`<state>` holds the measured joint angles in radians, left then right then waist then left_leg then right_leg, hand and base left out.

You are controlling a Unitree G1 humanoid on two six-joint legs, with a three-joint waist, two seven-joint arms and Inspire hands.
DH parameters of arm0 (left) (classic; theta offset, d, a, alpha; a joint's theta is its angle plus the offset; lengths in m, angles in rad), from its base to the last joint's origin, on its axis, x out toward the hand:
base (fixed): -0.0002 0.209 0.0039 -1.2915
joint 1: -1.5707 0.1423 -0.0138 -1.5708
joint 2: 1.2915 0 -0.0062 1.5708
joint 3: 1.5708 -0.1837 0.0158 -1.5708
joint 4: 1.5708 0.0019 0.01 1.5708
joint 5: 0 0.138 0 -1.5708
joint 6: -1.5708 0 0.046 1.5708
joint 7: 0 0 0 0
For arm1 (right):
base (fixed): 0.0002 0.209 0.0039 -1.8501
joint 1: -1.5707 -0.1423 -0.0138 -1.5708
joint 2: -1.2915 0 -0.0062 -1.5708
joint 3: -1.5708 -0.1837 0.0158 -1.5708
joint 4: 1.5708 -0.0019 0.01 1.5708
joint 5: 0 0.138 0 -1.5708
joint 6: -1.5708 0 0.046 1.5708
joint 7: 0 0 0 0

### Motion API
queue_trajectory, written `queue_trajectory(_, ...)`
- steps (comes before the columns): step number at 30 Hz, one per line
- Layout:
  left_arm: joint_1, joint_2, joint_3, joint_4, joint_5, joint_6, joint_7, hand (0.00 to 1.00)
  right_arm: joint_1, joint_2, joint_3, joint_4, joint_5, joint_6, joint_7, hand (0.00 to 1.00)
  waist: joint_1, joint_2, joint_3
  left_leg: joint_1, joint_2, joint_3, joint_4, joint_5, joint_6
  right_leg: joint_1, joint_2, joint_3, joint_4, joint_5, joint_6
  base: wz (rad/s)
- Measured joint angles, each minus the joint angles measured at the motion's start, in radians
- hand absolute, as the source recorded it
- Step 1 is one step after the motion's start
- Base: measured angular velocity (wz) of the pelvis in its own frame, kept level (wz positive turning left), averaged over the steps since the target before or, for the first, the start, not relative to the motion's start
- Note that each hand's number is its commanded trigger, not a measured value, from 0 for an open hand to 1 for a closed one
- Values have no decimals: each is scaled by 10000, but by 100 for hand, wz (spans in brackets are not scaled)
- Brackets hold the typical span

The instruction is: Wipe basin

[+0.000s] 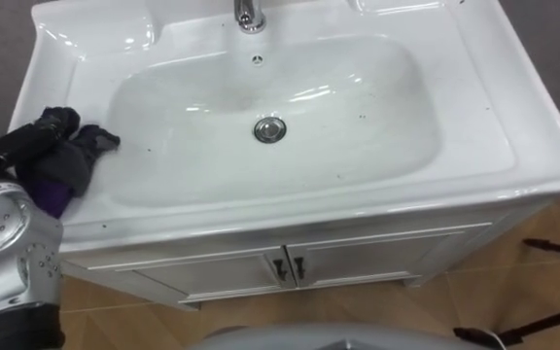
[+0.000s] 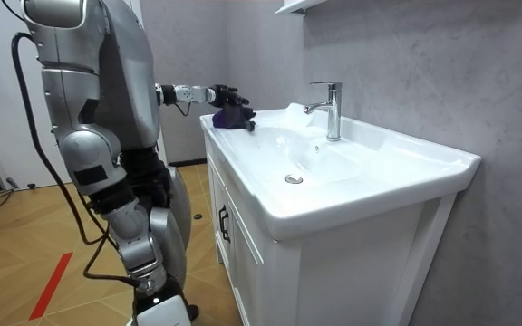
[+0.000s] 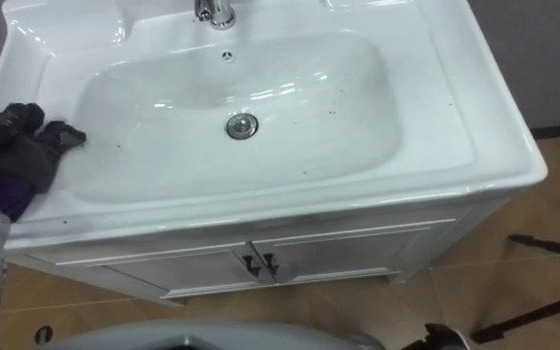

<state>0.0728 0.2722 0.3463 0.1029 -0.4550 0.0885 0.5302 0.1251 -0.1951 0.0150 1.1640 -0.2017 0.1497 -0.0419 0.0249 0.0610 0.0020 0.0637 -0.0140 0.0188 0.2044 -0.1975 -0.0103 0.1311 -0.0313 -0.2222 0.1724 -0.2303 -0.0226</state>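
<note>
The robot stands upright at the front of a white cabinet [image 1: 358, 261] with two doors; on it sits the white basin [image 1: 387, 146], its bowl dotted with small dark specks; a chrome faucet [image 1: 249, 14] rises at the back rim; the left hand [image 1: 47, 136] hovers above the basin's left rim, dark fingers open over a purple cloth [image 1: 54, 198] bunched beneath it; the drain [image 1: 269, 129] lies mid-bowl, well apart from the cloth
</note>
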Motion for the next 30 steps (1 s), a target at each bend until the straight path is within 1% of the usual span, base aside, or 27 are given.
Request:
queue_trajectory(3, -12, 13, 39, -602, 342, -102, 466, 0, 89, 2, 19, 10, 60, -51, -122, 0, 13, 42, 15, -19, -3, 44, 0, 1, 1, -9, 0, 2, 3, -3, 5, 0)
queue_trajectory(5, -13, 18, 39, -1047, 367, -134, 768, 0, 170, 12, 26, 16, 183, -76, -134, 0, 15, 39, 18, -24, -6, 39, -1, 2, 2, -8, 2, -6, -3, -5, 8, 2)
queue_trajectory(8, -37, 19, 40, -1400, 780, -389, 1190, 0, 210, 12, 26, 23, 200, -123, -172, 0, 20, 28, 25, -12, -3, 34, -2, 2, 3, -3, 15, 13, -9, -5, 7, 0)
queue_trajectory(10, -74, 19, 56, -1512, 790, -647, 1507, 0, 253, 11, 22, 34, 224, -308, -206, 0, 32, 21, 29, -9, -2, 36, -3, 2, 3, 8, 22, 11, -33, -5, 6, 0)
queue_trajectory(12, -155, 19, 97, -1528, 791, -736, 1777, 0, 317, 14, 25, 35, 312, -406, -217, 0, 90, 35, 23, -7, -1, 34, -1, 2, 2, 10, 22, -1, -38, -4, 6, 0)
queue_trajectory(14, -291, 18, 299, -1528, 795, -836, 2107, 0, 330, 21, 25, 62, 339, -496, -256, 0, 108, 36, 35, -9, -1, 31, -1, 1, 2, 8, 23, -9, -40, -4, 5, 0)
queue_trajectory(15, -333, 18, 499, -1531, 874, -949, 2304, 0, 343, 25, 22, 102, 334, -508, -308, 0, 104, 49, 35, -7, -1, 33, -1, 1, 2, 6, 24, -5, -40, -4, 6, 0)
queue_trajectory(17, -376, 19, 917, -1538, 1302, -1149, 2639, 0, 341, 36, 28, 106, 312, -514, -313, 0, 108, 56, 33, -7, -5, 23, -3, 1, 2, 5, 23, 4, -36, -5, 6, 0)
queue_trajectory(19, -379, 17, 1237, -1546, 1493, -1331, 2944, 0, 379, 38, 23, 108, 273, -513, -310, 0, 109, 63, 30, -4, -9, 20, -13, 2, 2, 5, 18, 6, -33, -5, 6, 0)
queue_trajectory(21, -371, 18, 1485, -1546, 1647, -1395, 3204, 0, 414, 35, 21, 107, 174, -500, -306, 0, 149, 78, 21, 6, -11, 13, -42, 2, 3, -9, 19, 17, -31, -5, 6, 0)
queue_trajectory(23, -339, 18, 1647, -1546, 1822, -1398, 3429, 0, 532, 32, 24, 55, 68, -475, -280, 0, 363, 85, 7, 7, -10, 16, -56, 2, 3, -29, 21, 18, -22, -5, 7, -4)
queue_trajectory(24, -294, 18, 1661, -1546, 1833, -1406, 3474, 0, 570, 31, 24, 40, 55, -471, -266, 0, 399, 85, 0, 7, -14, 15, -56, 2, 3, -24, 18, 13, -22, -5, 7, 0)
queue_trajectory(26, -95, 17, 1708, -1544, 1832, -1405, 3619, 0, 651, 23, 16, -40, 19, -459, -198, 0, 496, 99, -14, 5, -20, 13, -59, 2, 4, -15, 13, -2, -23, -6, 9, 2)
queue_trajectory(27, 10, 17, 1756, -1535, 1833, -1404, 3728, 0, 693, 24, 16, -74, 17, -450, -198, 0, 606, 98, -25, -2, -21, -33, -53, 3, 4, -14, 17, -22, -19, -6, 9, 4)
queue_trajectory(28, 119, 17, 1855, -1511, 1821, -1406, 3791, 0, 700, 21, 3, -86, -29, -437, -201, 0, 642, 112, -39, -22, -29, -92, -52, 3, 4, -13, 10, -88, -20, -6, 9, 7)
queue_trajectory(29, 154, 15, 1932, -1426, 1820, -1415, 3797, 0, 691, 14, 2, -86, -84, -431, -203, 0, 658, 114, -49, -29, -32, -106, -50, 4, 7, -14, 5, -117, -18, -7, 10, 10)
queue_trajectory(30, 227, 16, 2125, -1108, 1816, -1417, 3775, 0, 660, -6, -4, -89, -202, -412, -203, 0, 735, 150, -74, -34, -36, -117, -50, 13, 21, -24, -2, -130, -17, -8, 10, 0)
